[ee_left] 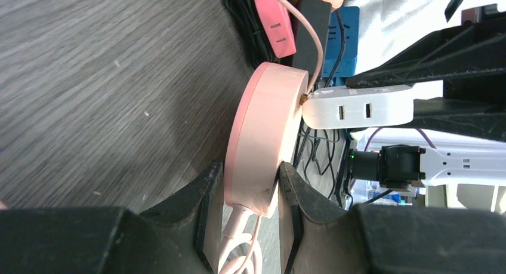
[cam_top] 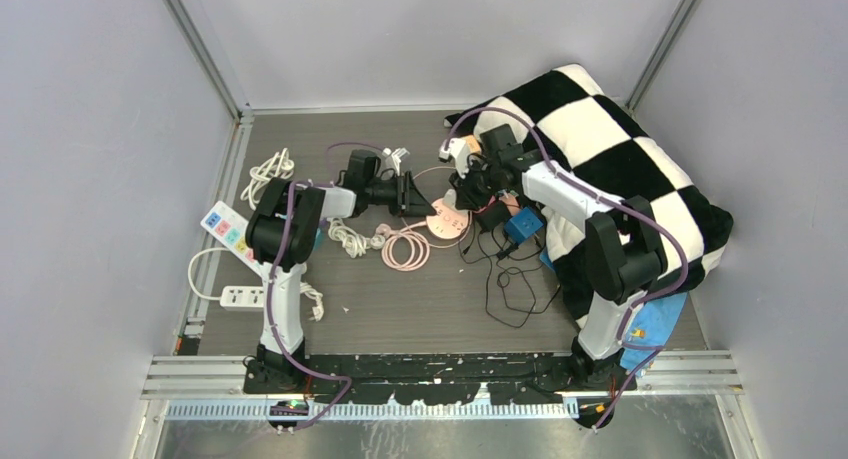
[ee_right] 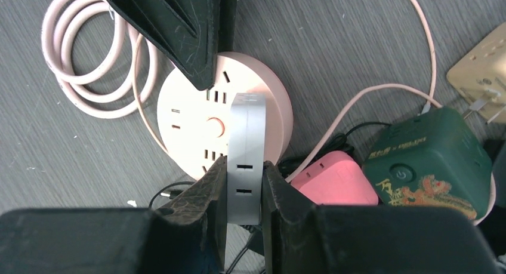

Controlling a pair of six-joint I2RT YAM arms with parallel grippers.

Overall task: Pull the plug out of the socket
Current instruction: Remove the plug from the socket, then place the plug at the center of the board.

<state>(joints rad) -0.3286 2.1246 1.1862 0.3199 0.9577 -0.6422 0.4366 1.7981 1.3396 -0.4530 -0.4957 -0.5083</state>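
A round pink socket (ee_left: 265, 137) lies face up on the grey table, and my left gripper (ee_left: 250, 178) is shut on its left rim. A white box-shaped plug (ee_left: 358, 107) sticks out from its face, with a brass pin showing in the narrow gap between them. My right gripper (ee_right: 244, 172) is shut on the plug (ee_right: 244, 137), one finger on each flat side, in front of the socket's face (ee_right: 185, 113). From above, both grippers meet at the socket (cam_top: 447, 222) in the middle of the table, the left gripper (cam_top: 428, 207) from the left and the right gripper (cam_top: 470, 192) from the right.
The socket's pink cable (cam_top: 404, 247) lies coiled beside it. A green adapter (ee_right: 426, 160), a pink-red adapter (ee_right: 334, 178), a blue box (cam_top: 522, 223) and black cables (cam_top: 510, 284) crowd the right. A checkered cushion (cam_top: 610, 149) fills the back right. White power strips (cam_top: 228, 231) lie at the left.
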